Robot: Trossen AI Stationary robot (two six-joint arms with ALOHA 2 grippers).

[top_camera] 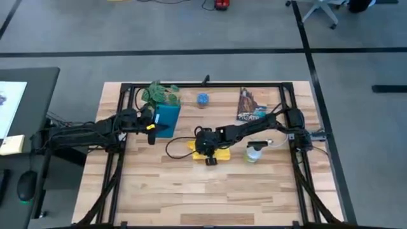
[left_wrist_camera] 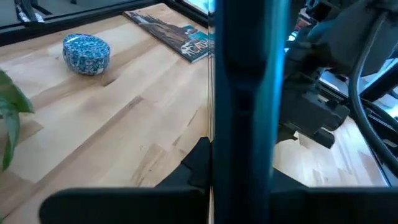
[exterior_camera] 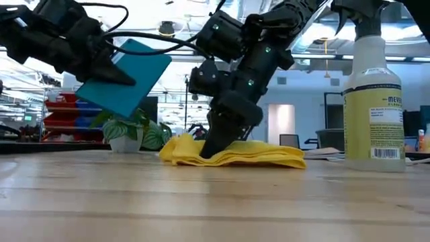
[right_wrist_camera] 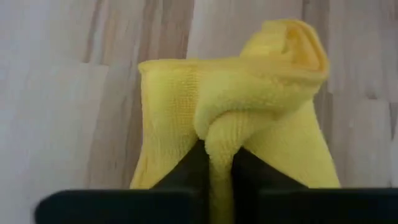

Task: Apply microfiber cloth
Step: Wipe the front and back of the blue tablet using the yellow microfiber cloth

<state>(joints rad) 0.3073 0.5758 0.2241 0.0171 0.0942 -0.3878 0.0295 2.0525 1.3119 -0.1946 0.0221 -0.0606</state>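
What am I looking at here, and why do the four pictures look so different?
It is one moment seen by four cameras: one overhead, one at table height, one on each arm's wrist. Two dark robot arms work at a wooden table. The right gripper pinches a fold of the yellow microfiber cloth, which lies on the table. The left gripper holds a teal-backed tablet up in the air. A spray bottle, a potted plant, a small blue ball and a magazine sit around.

One camera hangs overhead, looking straight down on the whole table point(top_camera: 210, 191); another sits at tabletop level, facing the room behind. Each wrist camera peers closely past its own fingers. Overhead, low and right-wrist views share the yellow cloth point(top_camera: 219, 153) mid-table.
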